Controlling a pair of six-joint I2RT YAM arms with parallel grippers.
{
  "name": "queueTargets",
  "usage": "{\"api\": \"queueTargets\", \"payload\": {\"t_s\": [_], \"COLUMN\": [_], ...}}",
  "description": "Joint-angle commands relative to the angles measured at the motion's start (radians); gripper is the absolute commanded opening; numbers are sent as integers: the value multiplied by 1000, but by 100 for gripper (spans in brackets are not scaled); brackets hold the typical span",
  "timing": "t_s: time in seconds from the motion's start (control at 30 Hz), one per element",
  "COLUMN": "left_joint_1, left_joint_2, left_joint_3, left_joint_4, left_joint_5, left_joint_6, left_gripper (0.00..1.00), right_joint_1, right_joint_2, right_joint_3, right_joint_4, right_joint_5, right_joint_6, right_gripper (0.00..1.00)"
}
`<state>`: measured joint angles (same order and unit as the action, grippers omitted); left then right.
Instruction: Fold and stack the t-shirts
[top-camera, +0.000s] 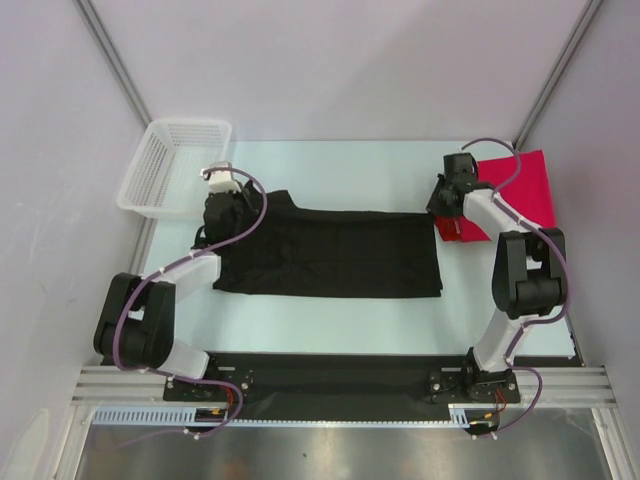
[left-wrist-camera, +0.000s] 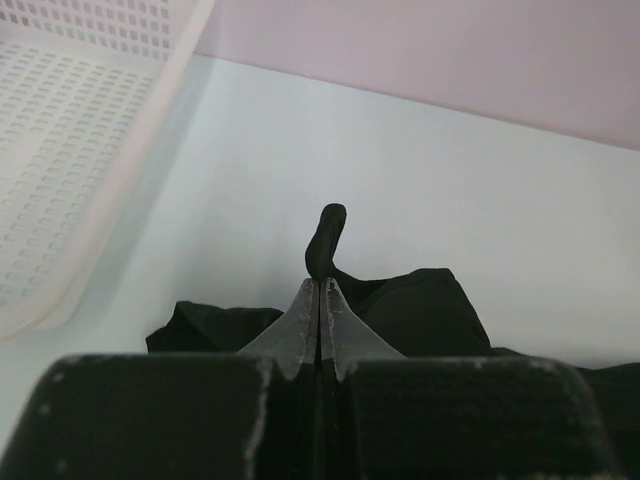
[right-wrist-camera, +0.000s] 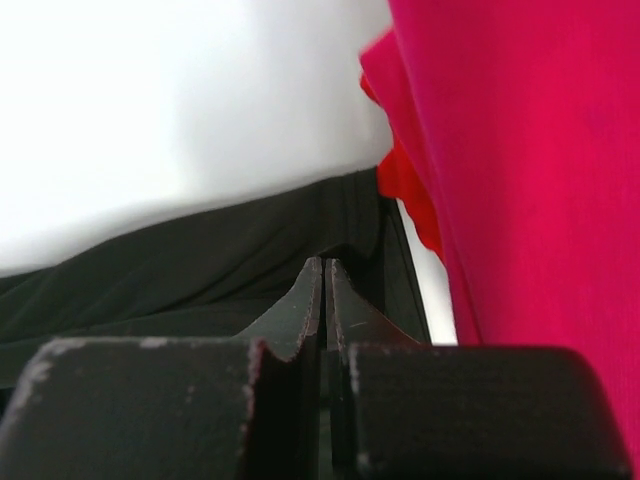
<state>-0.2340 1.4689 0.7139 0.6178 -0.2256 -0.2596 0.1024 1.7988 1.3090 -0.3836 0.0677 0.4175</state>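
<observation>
The black t-shirt (top-camera: 340, 255) is stretched across the middle of the table, its far edge held up by both grippers, folded lengthwise. My left gripper (top-camera: 219, 207) is shut on its left end; in the left wrist view a pinched tuft of black cloth (left-wrist-camera: 325, 240) sticks up past the fingertips (left-wrist-camera: 320, 290). My right gripper (top-camera: 443, 205) is shut on the shirt's far right corner; in the right wrist view black cloth (right-wrist-camera: 200, 270) sits at the closed tips (right-wrist-camera: 325, 270). Folded red t-shirts (top-camera: 515, 185) lie stacked at the back right, filling the right of the right wrist view (right-wrist-camera: 520, 160).
A white mesh basket (top-camera: 175, 165) stands at the back left, just beyond my left gripper, and shows in the left wrist view (left-wrist-camera: 70, 130). Walls close in the table on three sides. A black strip and rail run along the near edge (top-camera: 330, 375).
</observation>
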Motion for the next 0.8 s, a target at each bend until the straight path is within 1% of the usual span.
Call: {"api": "queueTargets", "payload": {"t_s": [0.0, 0.1, 0.3, 0.53, 0.6, 0.63, 0.67, 0.7, 0.77], "left_joint_1": [-16, -21, -34, -44, -47, -47, -47, -47, -47], "left_joint_2": [-47, -87, -168, -240, -260, -283, -294, -309, -352], "left_joint_3": [-39, -114, -203, -264, -283, -298, -306, -312, -338], "left_joint_4": [43, 56, 45, -85, -108, -142, -162, -182, -245], "left_joint_5": [-27, -35, -21, 12, 9, 2, -1, -4, -21], "left_joint_6": [25, 13, -38, -154, -203, -220, -255, -273, -331], "left_gripper": [0, 0, 0, 0, 1, 1, 2, 6, 13], "right_joint_1": [-3, -3, 5, 25, 29, 40, 48, 55, 86], "right_joint_2": [-70, -94, -124, -171, -190, -199, -211, -237, -269], "right_joint_3": [-37, -82, -174, -307, -335, -362, -382, -401, -456], "right_joint_4": [45, 75, 146, 250, 284, 310, 324, 339, 374], "right_joint_5": [21, 27, 41, 95, 106, 113, 130, 147, 194], "right_joint_6": [9, 18, 32, 75, 92, 95, 102, 107, 113], "right_gripper": [0, 0, 0, 1, 9, 16, 34, 43, 53]}}
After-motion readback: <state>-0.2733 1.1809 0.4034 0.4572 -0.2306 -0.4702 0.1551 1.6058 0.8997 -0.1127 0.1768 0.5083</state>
